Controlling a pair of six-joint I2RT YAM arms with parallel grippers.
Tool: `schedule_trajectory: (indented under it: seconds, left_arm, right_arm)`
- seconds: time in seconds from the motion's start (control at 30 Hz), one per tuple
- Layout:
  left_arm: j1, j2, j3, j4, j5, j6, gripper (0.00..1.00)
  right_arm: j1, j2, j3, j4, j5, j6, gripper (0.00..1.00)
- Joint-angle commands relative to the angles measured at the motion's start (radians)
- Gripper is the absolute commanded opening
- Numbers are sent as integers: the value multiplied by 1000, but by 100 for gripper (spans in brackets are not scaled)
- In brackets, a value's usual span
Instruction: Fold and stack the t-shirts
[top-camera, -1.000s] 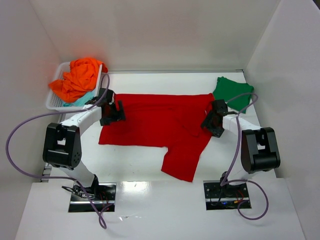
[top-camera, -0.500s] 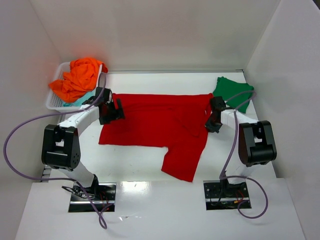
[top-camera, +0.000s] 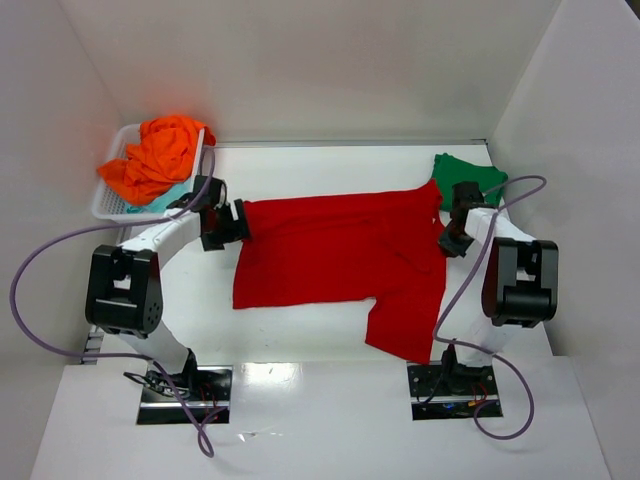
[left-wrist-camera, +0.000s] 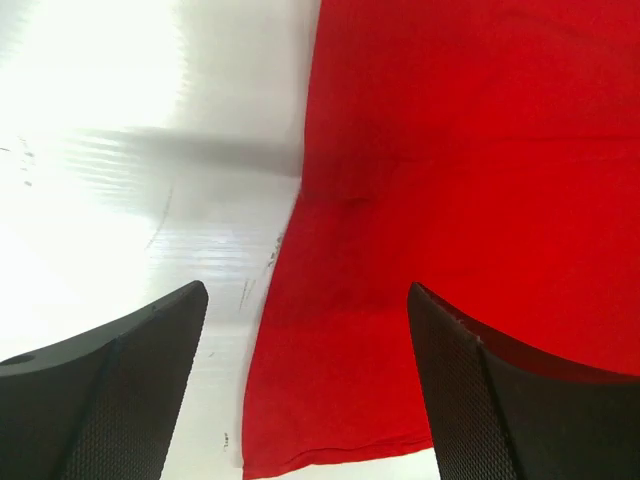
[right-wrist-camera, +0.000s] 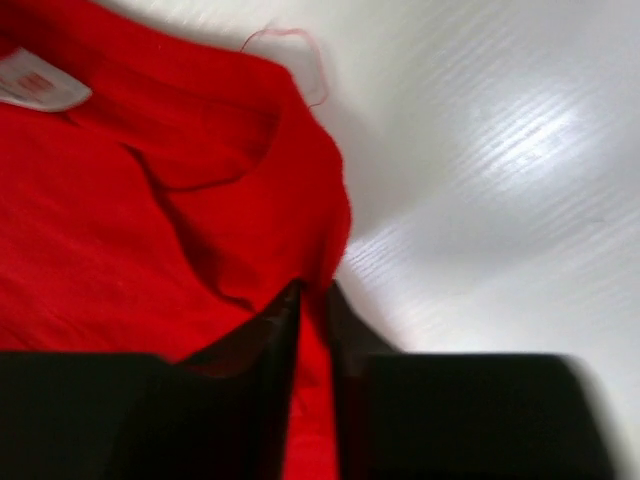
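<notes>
left gripper spread wide, right gripper pinched

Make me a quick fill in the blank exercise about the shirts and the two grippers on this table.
1. The right gripper pinches the edge of the red shirt, while the left gripper hangs ____ above that shirt's other side.
2. The orange shirt lies ____ the white basket.
3. The green shirt lies at the table's far ____ corner.
Missing words: open; in; right.
</notes>
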Motion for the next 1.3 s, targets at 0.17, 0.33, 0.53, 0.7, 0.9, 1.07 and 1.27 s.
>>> schedule_trajectory:
  seconds: [0.17,0.33,0.53,0.7,0.9,1.07,1.27]
  left_arm:
    - [-54,-11,-40,-27,29,-31,88]
    - [-72,-56,-70,-49,17,-86,87]
    - [-85,-150,-107,29,101,-117,85]
    - [-118,-122,-14,115,348,-54,85]
    - [-244,19,146,164,443,-25,85]
    - [-335,136,242,224,504,-34,85]
    - [-385,257,350,278,486,-92,85]
  right_arm:
    - [18,-12,65,14,-51,-81,84]
    - [18,-98,114,14,-115,-109,89]
    - [62,-139,119,68,-250,-128,73]
    - [170,-124,97,103,-260,-138,66]
    - [234,-111,27,112,-214,-120,66]
    - [234,-147,-41,112,-201,-100,51]
    - [254,-156,-61,112,-201,-81,39]
